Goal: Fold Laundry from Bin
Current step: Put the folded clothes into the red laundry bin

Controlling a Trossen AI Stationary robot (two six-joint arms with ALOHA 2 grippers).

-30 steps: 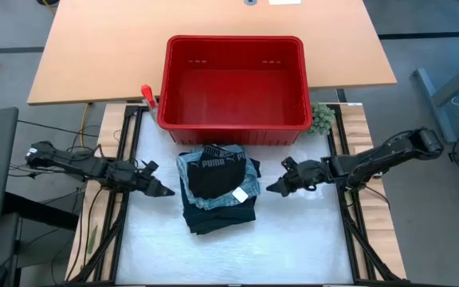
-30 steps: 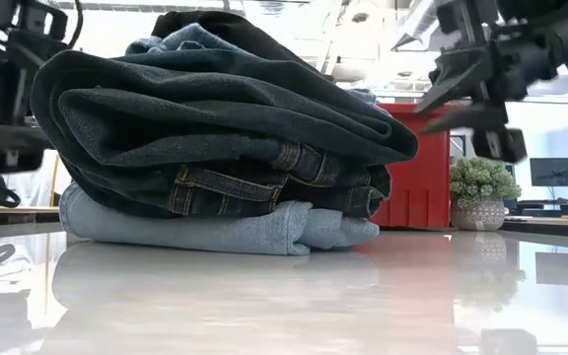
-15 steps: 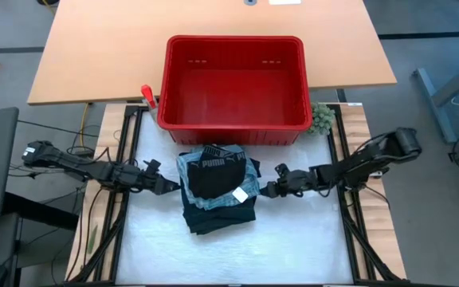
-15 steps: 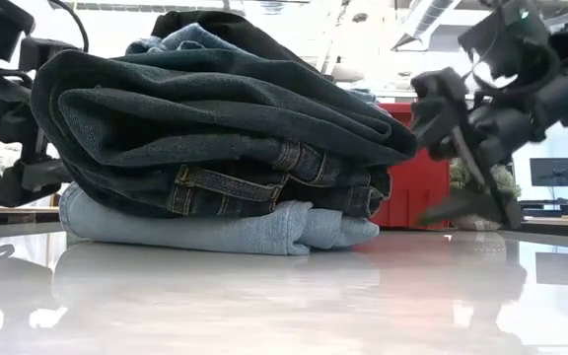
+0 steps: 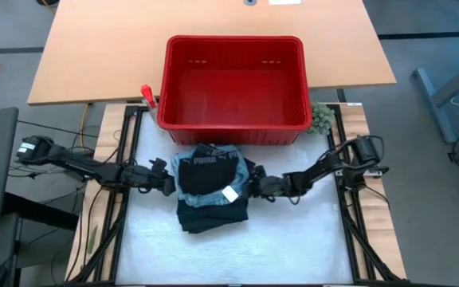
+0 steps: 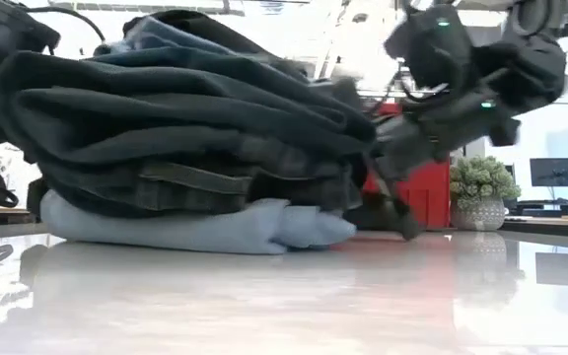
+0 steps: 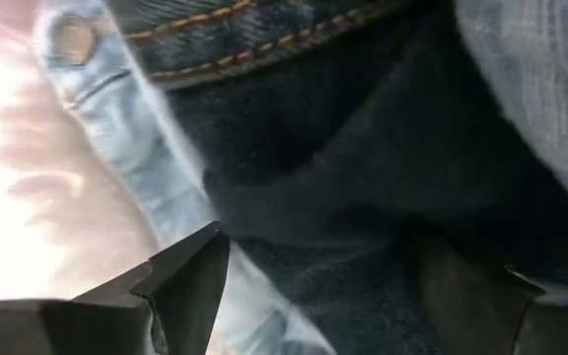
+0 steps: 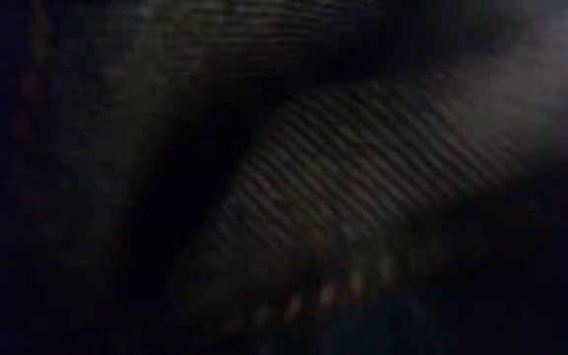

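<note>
Laundry [image 5: 210, 195] sits stacked in a folded pile on the white mat just in front of the bin [image 5: 233, 127], which shows nothing but its bare red floor. On top lies a black garment with a white tag, under it light-blue denim, then dark denim, and at the very bottom a pale blue-grey layer, plain to see in the low view [image 6: 190, 222].

Both arms are in on it, one from each side! The left gripper [image 5: 166, 182] is pressed against the pile's left edge; its wrist camera shows the two fingers [image 7: 190, 286] spread apart with dark denim bulging between them, not closed on anything. The right gripper [image 5: 255, 186] is buried against the right edge, and its wrist view is only dark weave up close, so whether those fingers are apart or together I cannot tell.

How will this bundle handle? Denim looks heavy and fairly stiff for cloth, so the stack should hold its shape, but the layers are loose on one another and the thin black piece on top will likely slide if the pile tilts. Best hold, I'd judge, is low on both sides, under the pale bottom layer where the folds are thickest, squeezing evenly. Gripping a single upper fold would probably drag that one garment out and undo the stack.
</note>
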